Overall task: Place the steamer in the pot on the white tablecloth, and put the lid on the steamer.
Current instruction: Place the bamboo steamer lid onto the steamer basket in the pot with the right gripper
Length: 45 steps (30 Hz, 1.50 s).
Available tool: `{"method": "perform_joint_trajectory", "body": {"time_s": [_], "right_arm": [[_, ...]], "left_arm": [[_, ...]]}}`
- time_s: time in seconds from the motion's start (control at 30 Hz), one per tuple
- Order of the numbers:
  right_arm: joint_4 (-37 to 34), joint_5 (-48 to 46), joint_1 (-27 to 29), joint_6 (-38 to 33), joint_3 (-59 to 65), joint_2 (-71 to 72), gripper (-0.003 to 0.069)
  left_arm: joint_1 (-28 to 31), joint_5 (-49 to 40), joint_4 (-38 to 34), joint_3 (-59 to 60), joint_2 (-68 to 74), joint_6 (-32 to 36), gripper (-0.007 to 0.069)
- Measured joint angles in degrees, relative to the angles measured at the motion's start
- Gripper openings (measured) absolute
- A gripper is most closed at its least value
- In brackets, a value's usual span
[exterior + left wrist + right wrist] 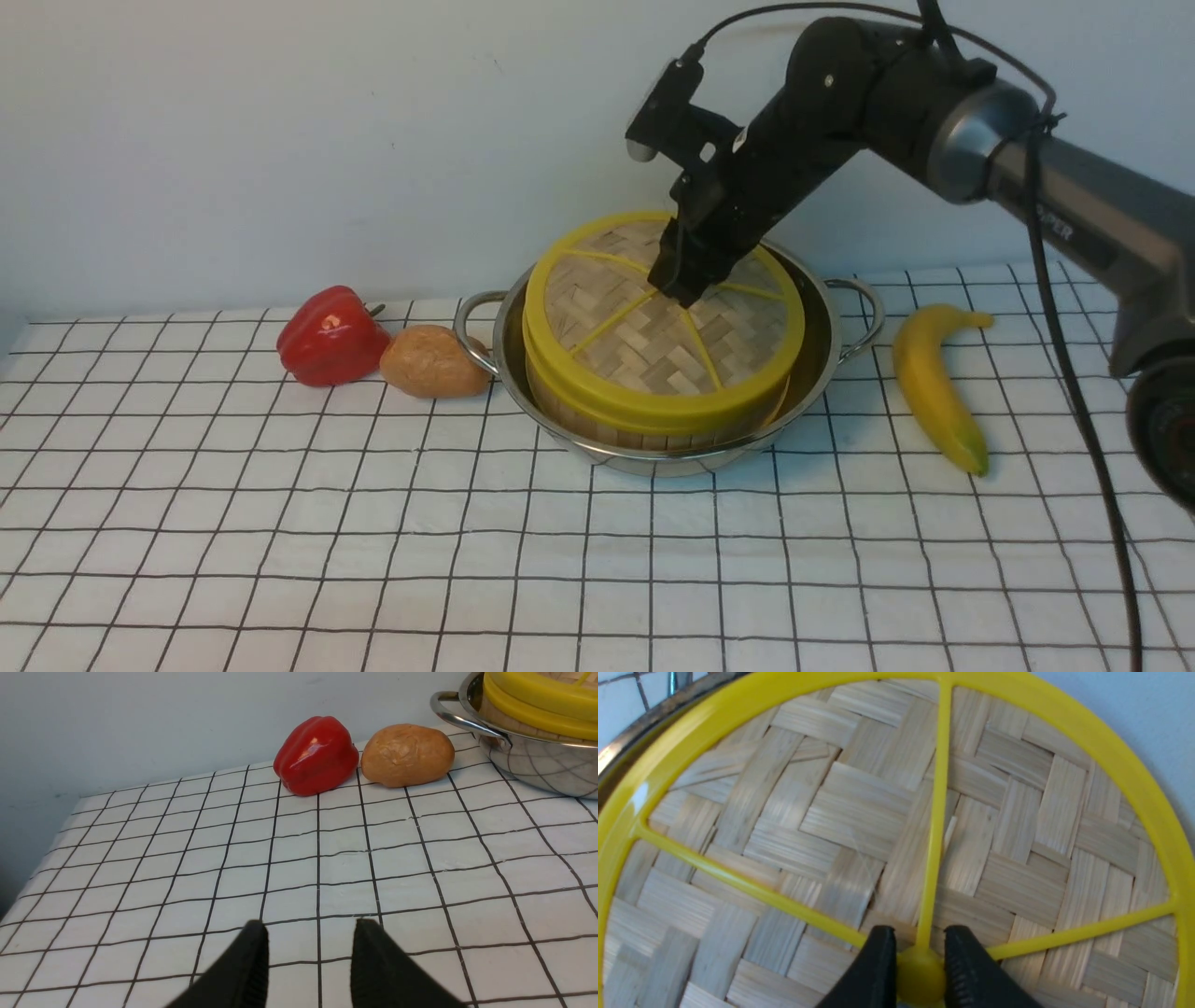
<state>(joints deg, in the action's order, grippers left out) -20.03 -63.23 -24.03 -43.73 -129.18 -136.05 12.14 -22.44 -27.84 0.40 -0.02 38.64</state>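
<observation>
- Plainly, the right tool [686,291] has its jaws drawn narrow onto the yellow hub [920,970] at the middle of the lid [653,336], one finger touching either side of it.
- The lid lies on top of the steamer [597,425], and the steamer stands inside the pot [814,350], which rests on the white tablecloth [373,523] covering the desk.
- The left tool [310,947] hangs low over bare cloth, well apart from the pot on its pepper side, jaws parted and holding nothing.
- Judging by its look, the lid is light and stiff: thin woven bamboo in a smooth yellow frame. The weave would probably crack under a pinch, so the hub is the sound place to hold it. That hub is small and glossy, so it could slip or swivel in the jaws.
- The steamer should also be light, and its rim bands would take a grip better than the thin wall.
- The pot's polished steel looks slippery; its loop handles offer the best hold.
- The right arm covers the lid's far edge, so whether it sits flush all round cannot be told.
- The steamer's contents are hidden under the lid.
- A red pepper [329,336] and a brown lump [429,362], potato or bread, lie just beside one pot handle. A banana [934,387] lies near the other.
</observation>
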Motion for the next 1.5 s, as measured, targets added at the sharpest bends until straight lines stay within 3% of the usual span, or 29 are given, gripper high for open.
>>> {"method": "perform_joint_trajectory", "body": {"time_s": [1.5], "right_arm": [[1.8, -1.4, -1.0, -1.5, -4.7, -1.2, 0.0146]], "left_arm": [[0.0, 0.0, 0.0, 0.0, 0.0, 0.0, 0.0243]]}}
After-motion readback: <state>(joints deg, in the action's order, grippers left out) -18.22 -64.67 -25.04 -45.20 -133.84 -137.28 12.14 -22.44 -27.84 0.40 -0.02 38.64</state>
